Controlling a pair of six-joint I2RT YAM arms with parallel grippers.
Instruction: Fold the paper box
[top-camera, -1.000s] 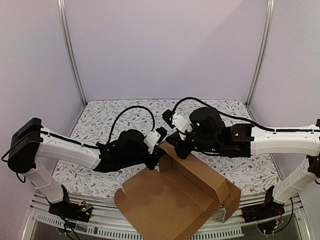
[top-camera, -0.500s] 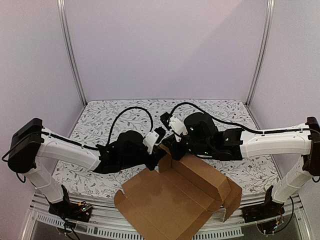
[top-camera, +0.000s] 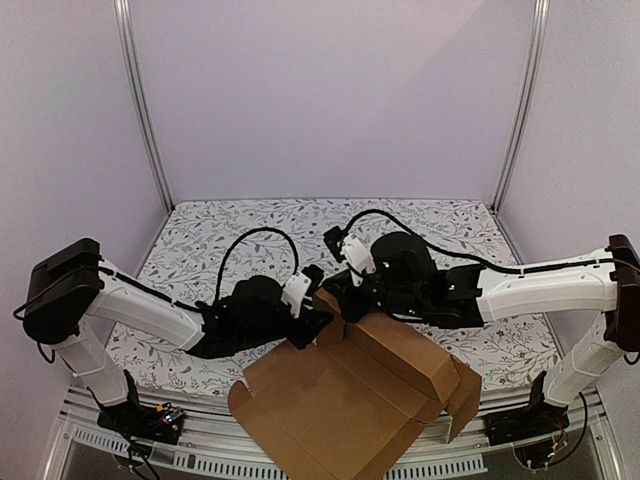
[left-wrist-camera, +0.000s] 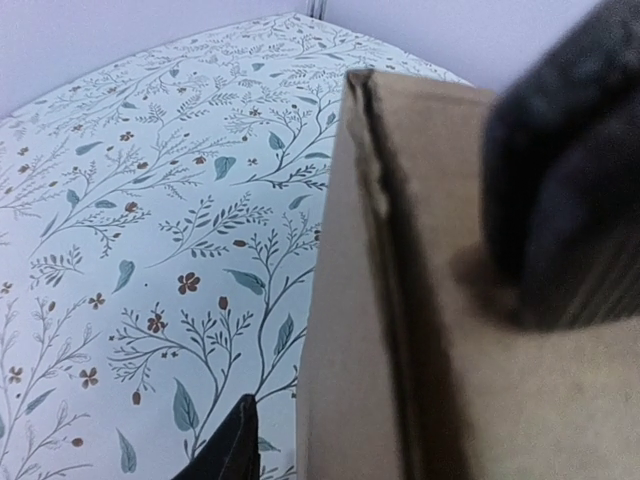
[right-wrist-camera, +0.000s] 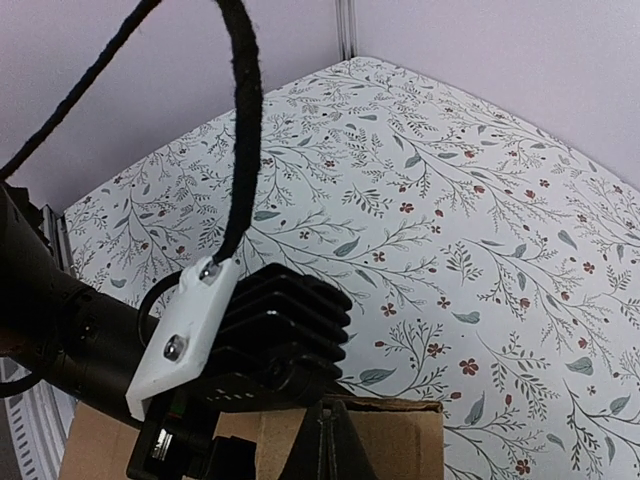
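paper box (top-camera: 335, 400) lies half-folded; left tool (top-camera: 314, 312) and right tool (top-camera: 343, 300) flank its corner.

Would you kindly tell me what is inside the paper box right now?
Only bare brown cardboard shows inside the open paper box. Its far corner is covered by the left gripper and right gripper, so anything there cannot be seen.

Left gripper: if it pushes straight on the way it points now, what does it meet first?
The paper box: its raised wall stands right in front of the left gripper, probably touching it. The right gripper sits just beyond, though depth there is unclear.
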